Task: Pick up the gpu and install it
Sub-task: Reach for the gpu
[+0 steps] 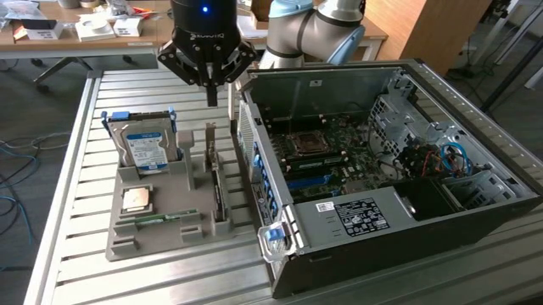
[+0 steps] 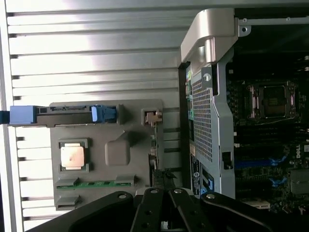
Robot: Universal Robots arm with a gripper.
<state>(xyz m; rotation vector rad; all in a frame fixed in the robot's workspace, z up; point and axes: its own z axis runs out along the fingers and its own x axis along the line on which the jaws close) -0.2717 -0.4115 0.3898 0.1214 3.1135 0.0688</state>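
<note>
Pincer [image 1: 212, 101] hangs clenched and empty above one tray [image 1: 161, 240] holding one gpu [image 1: 218, 197], one hard drive [image 1: 146, 149], one memory stick [image 1: 161, 219].

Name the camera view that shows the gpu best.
The exterior view: the gpu stands edge-on in a slot of the gray tray, its dark strip visible along its length. The wrist view shows it from above as a thin line, one end hidden behind the gripper.

Slatted metal tabletop [image 1: 76, 190]; cluttered wooden desk [image 1: 25, 43] behind; wooden partition [image 1: 441, 25]; grey floor [image 1: 34, 108], loose cables [image 1: 13, 159].
</note>
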